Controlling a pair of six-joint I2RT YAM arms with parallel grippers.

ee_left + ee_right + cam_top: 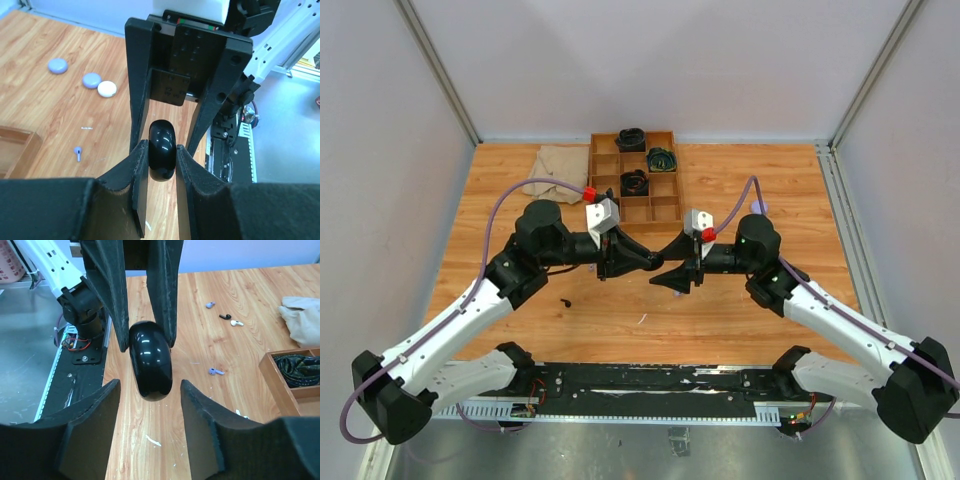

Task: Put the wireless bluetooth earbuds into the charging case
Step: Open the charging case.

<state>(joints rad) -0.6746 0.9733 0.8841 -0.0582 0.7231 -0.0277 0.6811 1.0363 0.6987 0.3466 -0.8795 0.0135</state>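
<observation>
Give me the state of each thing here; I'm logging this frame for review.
Glossy black round plastic charging case: appears closed, held edge-on above the wooden table.
Left pincer: shut on the case.
Right pincer: open, fingers flanking the case, not touching.
Lilac stemmed plastic earbud: loose on the table.
Black stemmed plastic earbud: loose on the table.
White stemmed plastic earbud: loose on the table.

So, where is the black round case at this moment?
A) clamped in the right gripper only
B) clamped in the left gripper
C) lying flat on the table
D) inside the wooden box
B: the left gripper is shut on the black case, while the right gripper is open, with a gap between the case and each of its sides.
</observation>
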